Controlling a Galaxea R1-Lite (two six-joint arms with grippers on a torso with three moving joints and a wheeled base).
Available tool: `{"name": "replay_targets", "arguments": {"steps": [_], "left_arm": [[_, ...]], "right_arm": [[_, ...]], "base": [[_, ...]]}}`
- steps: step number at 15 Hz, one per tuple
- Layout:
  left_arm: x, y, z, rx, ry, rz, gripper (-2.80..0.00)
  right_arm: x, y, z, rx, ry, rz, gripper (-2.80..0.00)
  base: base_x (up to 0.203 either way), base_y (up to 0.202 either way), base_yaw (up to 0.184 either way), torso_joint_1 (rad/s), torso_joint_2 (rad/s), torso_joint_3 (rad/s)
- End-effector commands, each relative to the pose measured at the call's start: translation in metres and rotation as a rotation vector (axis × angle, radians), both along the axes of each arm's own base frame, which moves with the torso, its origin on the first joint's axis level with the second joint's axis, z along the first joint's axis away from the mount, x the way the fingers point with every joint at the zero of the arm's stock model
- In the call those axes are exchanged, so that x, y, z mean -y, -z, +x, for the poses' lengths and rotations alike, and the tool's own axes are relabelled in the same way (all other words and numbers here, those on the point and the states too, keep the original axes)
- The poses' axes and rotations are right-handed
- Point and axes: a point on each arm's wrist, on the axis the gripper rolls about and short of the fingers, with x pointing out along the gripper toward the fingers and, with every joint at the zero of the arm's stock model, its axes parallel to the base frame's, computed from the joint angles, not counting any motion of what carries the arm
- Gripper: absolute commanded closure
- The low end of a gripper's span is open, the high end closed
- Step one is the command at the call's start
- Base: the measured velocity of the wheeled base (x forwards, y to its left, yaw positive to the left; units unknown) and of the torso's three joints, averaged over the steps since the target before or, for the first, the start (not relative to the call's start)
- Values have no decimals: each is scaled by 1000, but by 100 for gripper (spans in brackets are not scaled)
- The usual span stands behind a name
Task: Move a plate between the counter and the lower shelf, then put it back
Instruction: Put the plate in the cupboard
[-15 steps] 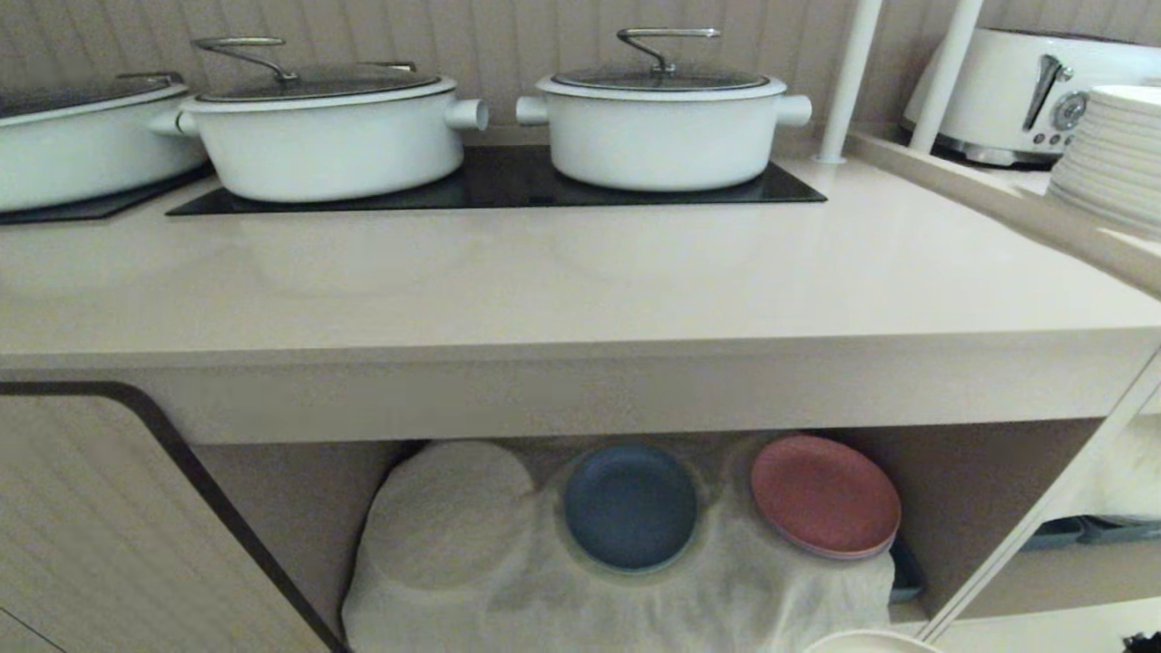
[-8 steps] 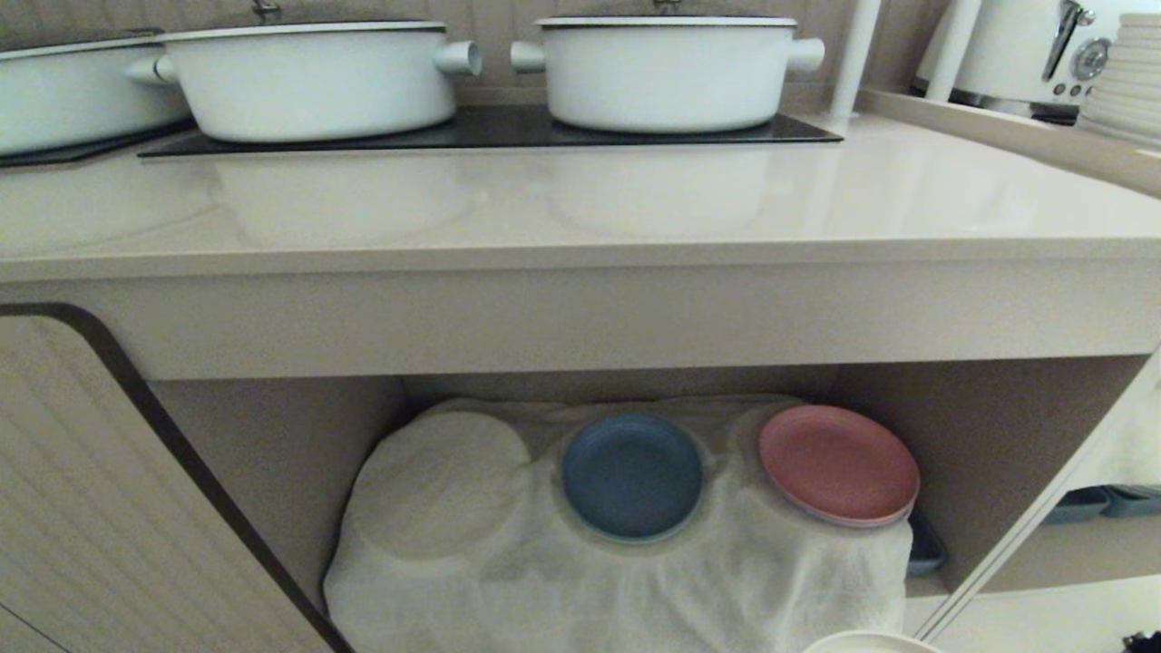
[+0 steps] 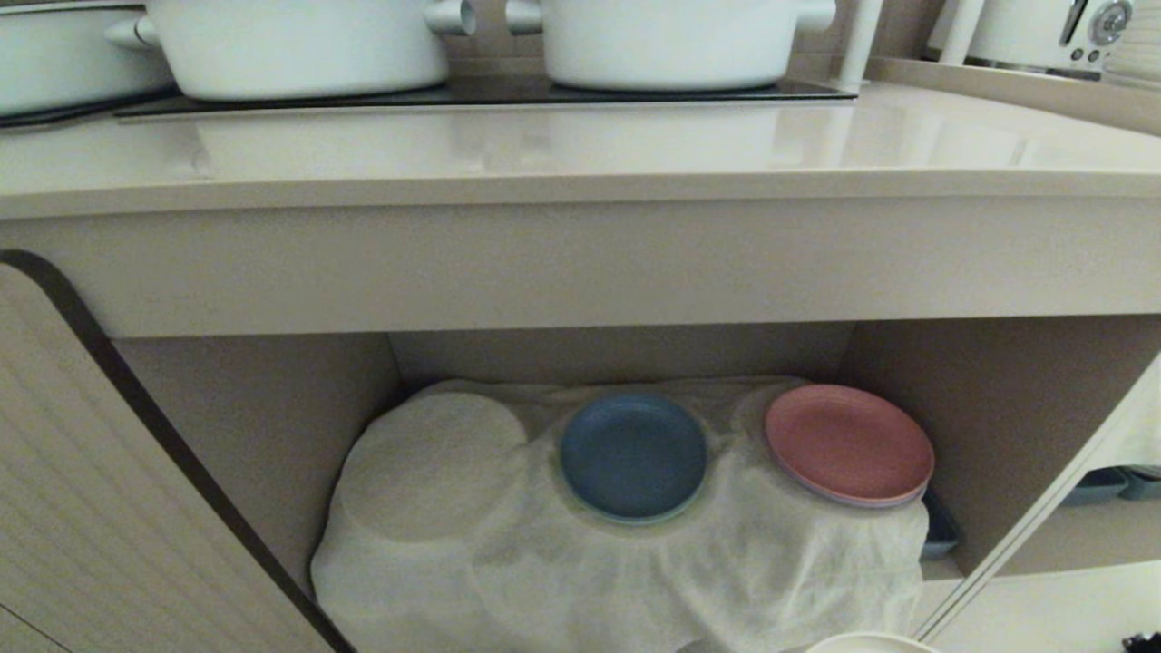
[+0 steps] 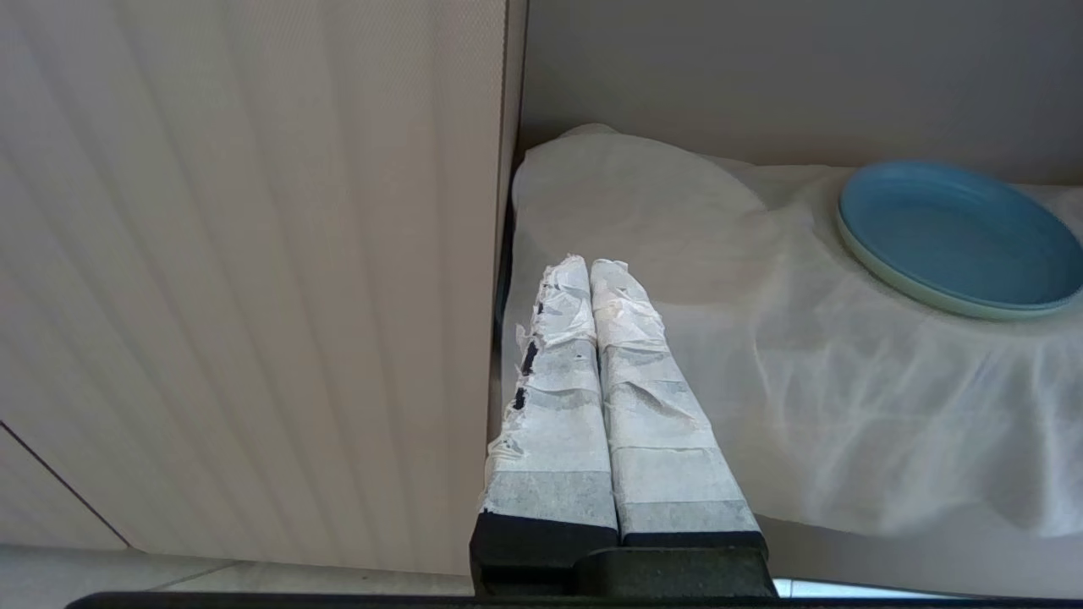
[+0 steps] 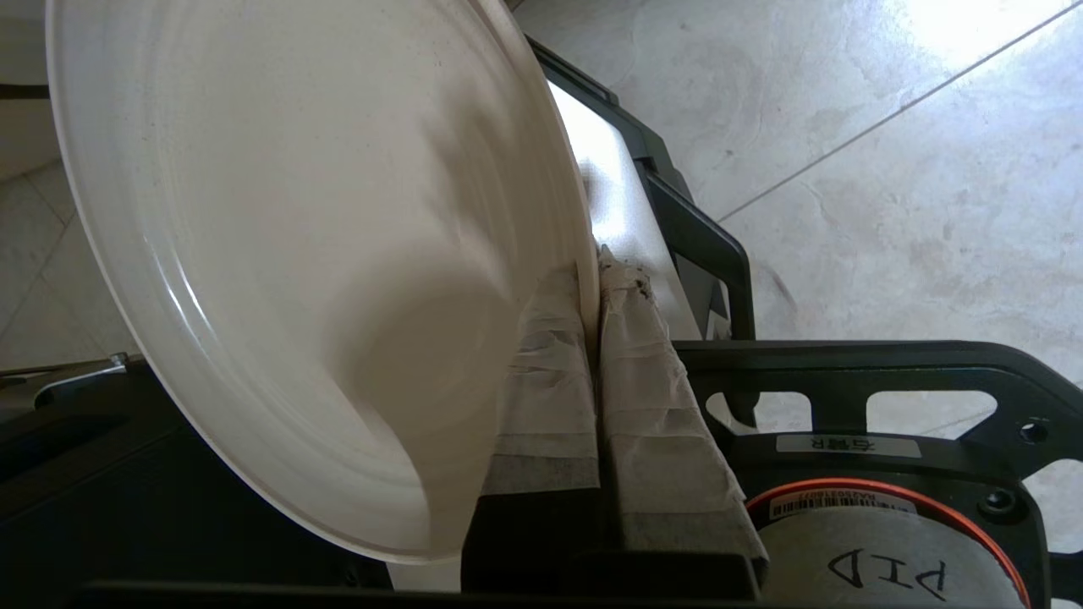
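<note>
My right gripper [image 5: 592,262] is shut on the rim of the cream-beige plate [image 5: 279,254], which it holds on edge above my base and the tiled floor. In the head view only a sliver of that plate [image 3: 866,645] shows at the bottom edge. The counter [image 3: 580,154] runs across the top, with its thick front edge above the lower shelf [image 3: 635,562], a niche floored with wrinkly off-white cloth. My left gripper [image 4: 590,266] is shut and empty, hanging by the niche's left wall.
A blue plate [image 3: 632,453] and a pink plate [image 3: 848,443] lie on the cloth, with bare cloth to their left. White pots [image 3: 671,41] stand on the black hob. A ribbed cabinet door [image 3: 109,508] flanks the niche on the left, a side shelf [image 3: 1088,535] on the right.
The head camera has sunk: the counter and pots slid up the picture and more of the niche shows. The plates on the cloth have not moved.
</note>
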Motion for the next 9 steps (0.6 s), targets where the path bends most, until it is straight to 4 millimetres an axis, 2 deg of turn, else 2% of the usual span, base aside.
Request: {"name": "replay_targets", "arguments": {"steps": [1, 9], "left_arm": [[0, 0, 0, 1, -1, -1, 0], [0, 0, 0, 0, -1, -1, 0]], "right_arm": [[0, 1, -1, 7, 1, 4, 0], [1, 0, -3, 30, -21, -10, 0]], "base": [[0, 0, 0, 0, 19, 43], [0, 0, 0, 0, 1, 9]]}}
